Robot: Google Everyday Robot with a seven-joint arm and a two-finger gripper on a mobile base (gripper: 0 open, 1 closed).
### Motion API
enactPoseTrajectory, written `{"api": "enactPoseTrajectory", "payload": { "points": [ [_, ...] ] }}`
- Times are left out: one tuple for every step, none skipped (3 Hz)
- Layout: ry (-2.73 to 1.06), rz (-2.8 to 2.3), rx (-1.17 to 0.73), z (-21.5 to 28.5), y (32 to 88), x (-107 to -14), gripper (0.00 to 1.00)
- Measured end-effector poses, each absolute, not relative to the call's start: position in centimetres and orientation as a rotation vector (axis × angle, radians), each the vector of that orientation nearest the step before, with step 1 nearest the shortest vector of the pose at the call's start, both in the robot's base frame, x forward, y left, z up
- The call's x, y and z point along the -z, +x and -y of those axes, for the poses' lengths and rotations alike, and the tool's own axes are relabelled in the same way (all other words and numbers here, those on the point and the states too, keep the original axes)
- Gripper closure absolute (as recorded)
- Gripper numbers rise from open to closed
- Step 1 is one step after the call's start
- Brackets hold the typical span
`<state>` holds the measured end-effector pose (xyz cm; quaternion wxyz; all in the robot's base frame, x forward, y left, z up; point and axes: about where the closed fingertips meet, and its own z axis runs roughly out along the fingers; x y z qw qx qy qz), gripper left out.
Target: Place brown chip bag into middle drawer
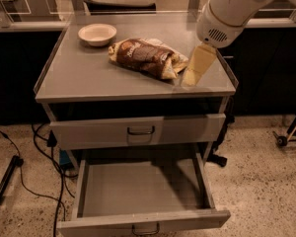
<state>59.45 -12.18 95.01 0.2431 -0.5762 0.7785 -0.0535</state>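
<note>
The brown chip bag [145, 57] lies on its side on the grey cabinet top [89, 78], right of centre. My gripper [191, 78] hangs from the white arm [227, 9] just right of the bag's near end, low over the top and not touching it. The middle drawer [140, 189] is pulled open below, its flat tray bare, with a dark loop handle [145, 229] on its front.
A small cream bowl [97, 34] stands at the back left of the top. A shut drawer front [138, 130] sits above the open drawer. Cables [44, 157] trail on the floor at the left. A wheeled stand [288, 135] is at the right.
</note>
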Motion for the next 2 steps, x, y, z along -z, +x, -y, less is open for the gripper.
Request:
{"api": "enactPoseTrajectory", "payload": {
  "points": [
    [-1.513, -2.117, 0.104, 11.5, 60.9, -94.0, 0.00],
    [-1.443, -2.093, 0.057, 10.0, 63.6, -92.9, 0.00]
  ]
}}
